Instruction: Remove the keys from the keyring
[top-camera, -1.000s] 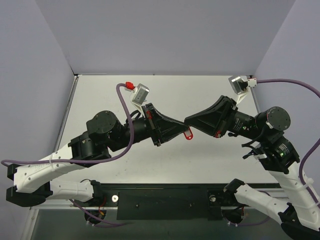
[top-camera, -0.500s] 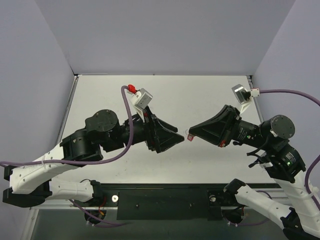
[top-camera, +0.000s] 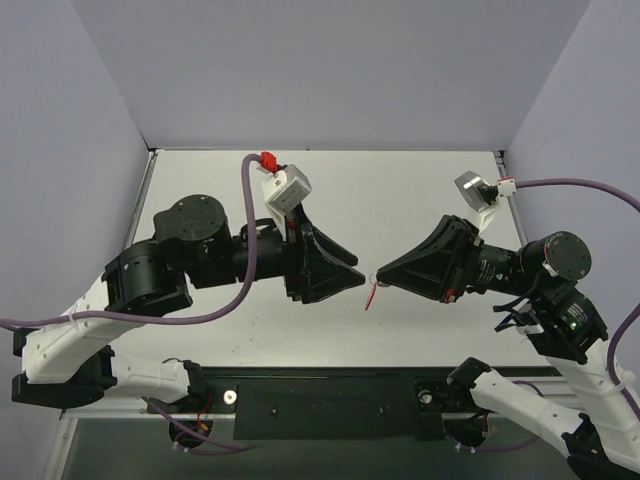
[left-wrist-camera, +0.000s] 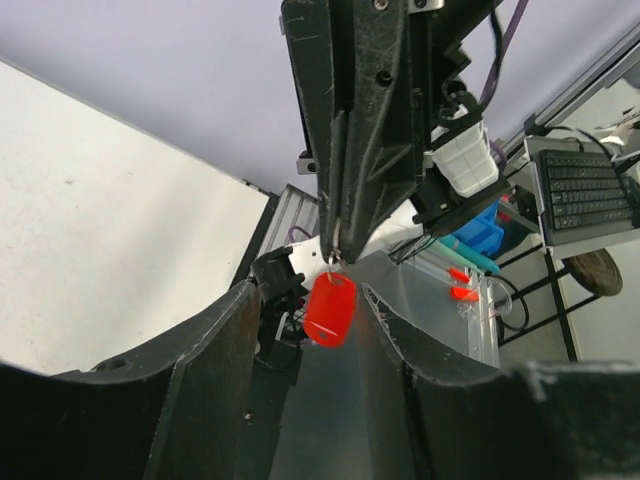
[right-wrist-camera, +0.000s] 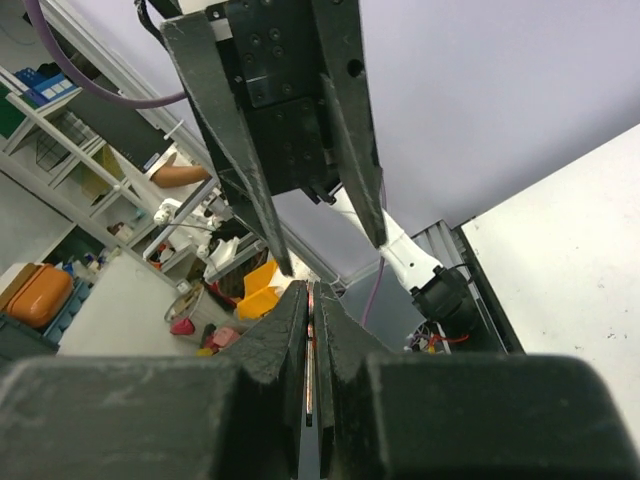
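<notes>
The keyring's red tag dangles in the air from the tip of my right gripper, well above the white table. In the right wrist view the right gripper is shut on a thin silver blade seen edge-on, the key. The left wrist view shows the tag hanging on its thin ring under the right gripper. My left gripper is open, with a finger on each side of the tag and touching nothing. Seen from above, the left gripper faces the right one tip to tip.
The white table lies under both arms, with lilac walls on three sides. A black rail runs along the near edge between the arm bases. Purple cables loop off both wrists.
My left gripper has opened and let go, and it has drawn back a little to the left. The red tag, hanging between both grippers before, now hangs down from the right gripper alone.
</notes>
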